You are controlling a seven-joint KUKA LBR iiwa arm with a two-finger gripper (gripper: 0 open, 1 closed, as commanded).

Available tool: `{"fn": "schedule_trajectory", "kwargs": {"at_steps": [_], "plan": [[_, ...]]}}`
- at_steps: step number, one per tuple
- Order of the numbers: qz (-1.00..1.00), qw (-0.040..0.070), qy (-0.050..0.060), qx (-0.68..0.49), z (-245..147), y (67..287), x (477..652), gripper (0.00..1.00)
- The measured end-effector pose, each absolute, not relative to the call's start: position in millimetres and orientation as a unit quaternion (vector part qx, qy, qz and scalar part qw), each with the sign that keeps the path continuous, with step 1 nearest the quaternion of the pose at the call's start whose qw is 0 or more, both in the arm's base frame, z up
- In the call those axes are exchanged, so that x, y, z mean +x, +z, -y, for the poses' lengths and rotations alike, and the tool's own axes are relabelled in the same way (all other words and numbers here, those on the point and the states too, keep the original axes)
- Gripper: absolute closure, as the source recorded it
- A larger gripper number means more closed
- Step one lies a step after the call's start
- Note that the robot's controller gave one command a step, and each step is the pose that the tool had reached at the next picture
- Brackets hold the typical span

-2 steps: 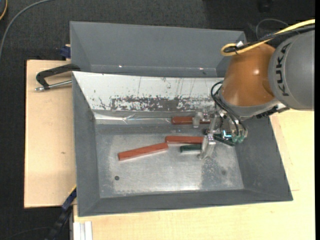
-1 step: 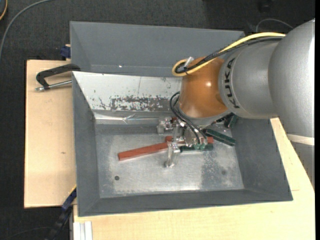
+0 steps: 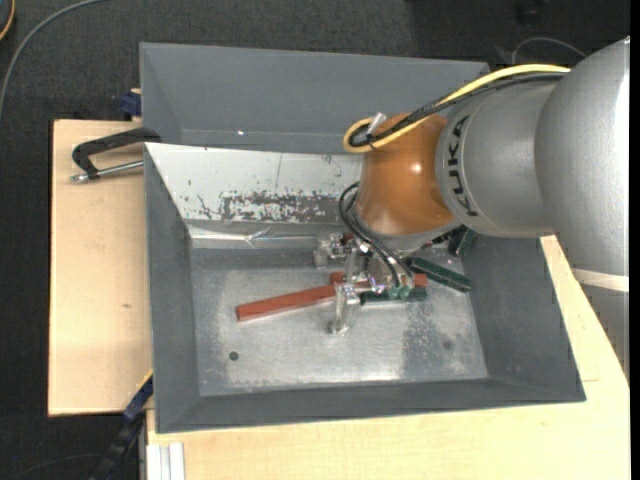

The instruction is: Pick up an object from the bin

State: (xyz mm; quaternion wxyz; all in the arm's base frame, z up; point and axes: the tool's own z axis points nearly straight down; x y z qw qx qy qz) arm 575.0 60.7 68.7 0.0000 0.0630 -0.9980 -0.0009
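A long flat red stick (image 3: 285,305) lies across the middle of the bin floor, slanting up to the right. My gripper (image 3: 336,286) hangs over its right end, under the orange wrist cover. One metal fingertip (image 3: 340,318) stands on the near side of the stick and the other (image 3: 327,252) on the far side. The gripper is open, and the stick's end lies on the floor between the two. A dark green tool-like thing (image 3: 446,273) lies just right of the gripper, partly hidden by the arm.
A small dark speck (image 3: 233,356) lies on the floor at the front left. The bin's back wall slopes up behind the gripper. The arm covers the bin's right rear part.
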Motion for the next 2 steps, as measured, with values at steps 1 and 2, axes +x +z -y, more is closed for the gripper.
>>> {"fn": "schedule_trajectory", "kwargs": {"at_steps": [1, 2], "plan": [[0.998, -0.001, -0.001, 0.063, -61.3, 69.7, 576.0, 0.0], [0.998, -0.002, -0.001, 0.063, -61.9, 70.7, 577.1, 0.0]]}}
